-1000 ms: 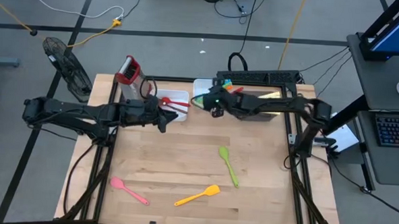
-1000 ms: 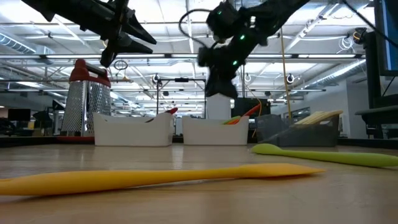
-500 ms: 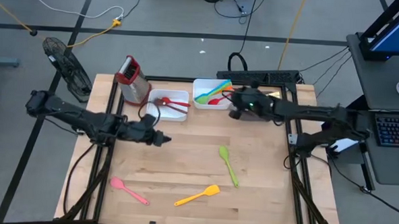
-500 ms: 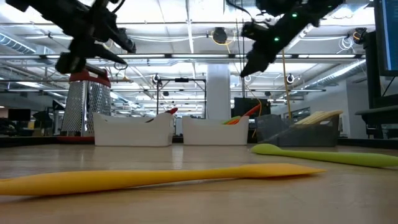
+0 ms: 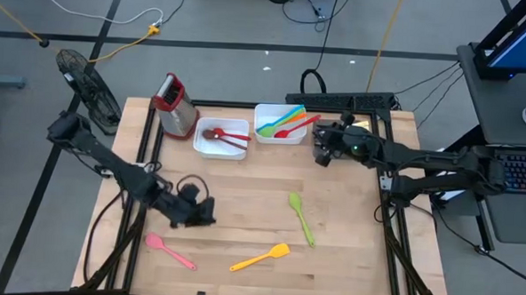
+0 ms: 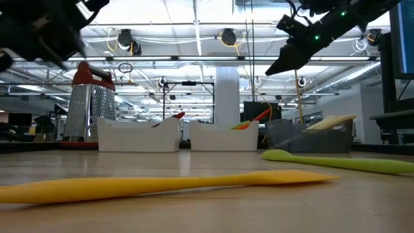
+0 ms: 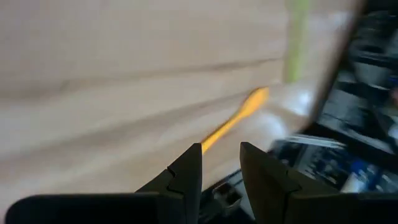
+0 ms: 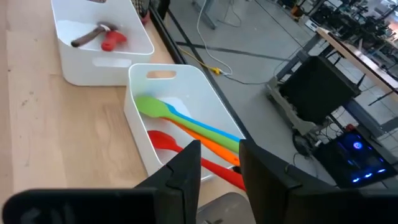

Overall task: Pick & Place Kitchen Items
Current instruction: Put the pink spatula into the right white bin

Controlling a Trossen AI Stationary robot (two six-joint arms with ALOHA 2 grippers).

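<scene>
While three utensils lie loose on the table (image 5: pixel 243 200), the rest sit in two white trays along its far edge. Nearest the middle, the green spoon (image 5: pixel 301 217) runs near-to-far with its head at the far end and its handle slanting slightly right toward the front. Just in front of it the yellow spatula (image 5: pixel 260 258) lies almost crosswise, blade to the right and a little farther back than its handle tip. Toward the front left corner, the pink spoon (image 5: pixel 170 251) also lies crosswise, head to the left, handle angling forward to the right. Inside the right tray (image 5: pixel 262 133) green, blue, orange and red utensils lie side by side, handles rising to the right over the rim; the left tray (image 5: pixel 197 144) holds a brown spoon (image 5: pixel 214 135) and a red utensil (image 5: pixel 234 139). Stretched diagonally from the left edge, the left arm carries the left gripper (image 5: pixel 203 211) above the wood, behind the pink spoon and left of the green one; its fingers (image 7: pixel 186 177) stand slightly parted with nothing between them. Reaching in from the right side, the right gripper (image 5: pixel 322 150) hangs just right of the right tray, fingers (image 8: pixel 186 171) likewise a little apart and empty.
</scene>
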